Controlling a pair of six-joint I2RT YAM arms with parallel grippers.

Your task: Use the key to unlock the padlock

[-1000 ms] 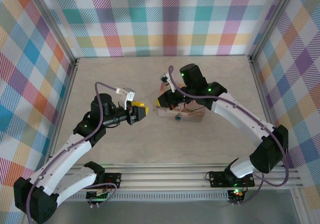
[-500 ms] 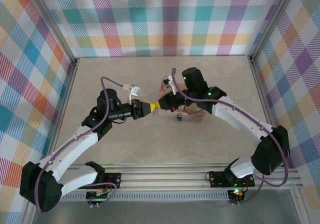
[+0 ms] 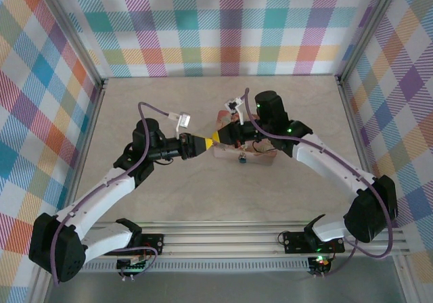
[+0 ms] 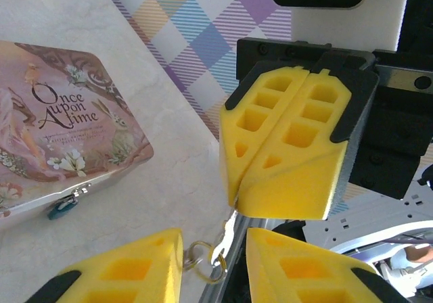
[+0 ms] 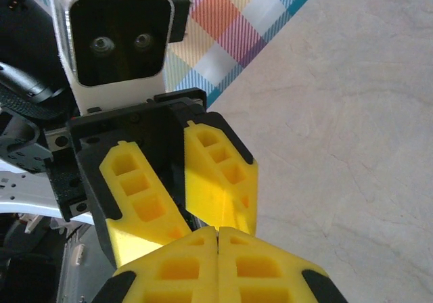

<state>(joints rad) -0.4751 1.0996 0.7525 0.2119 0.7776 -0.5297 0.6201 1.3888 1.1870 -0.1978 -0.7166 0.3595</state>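
The padlock (image 4: 61,207) hangs, seemingly locked, on the pink tin (image 4: 64,134) on the surface (image 4: 183,174). The right gripper (image 4: 237,196), pinched shut, apparently holds the key (image 4: 228,227). The left gripper (image 4: 213,249) stands parted around its ring (image 4: 203,255). Inserting and turning the key remain.

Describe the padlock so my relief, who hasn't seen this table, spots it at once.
Find the pink tin lettered Once Upon A Time, lying flat on the table. On its side wall, at the metal clasp, hangs the padlock: tiny, teal-bodied, the only blue thing against the pink.
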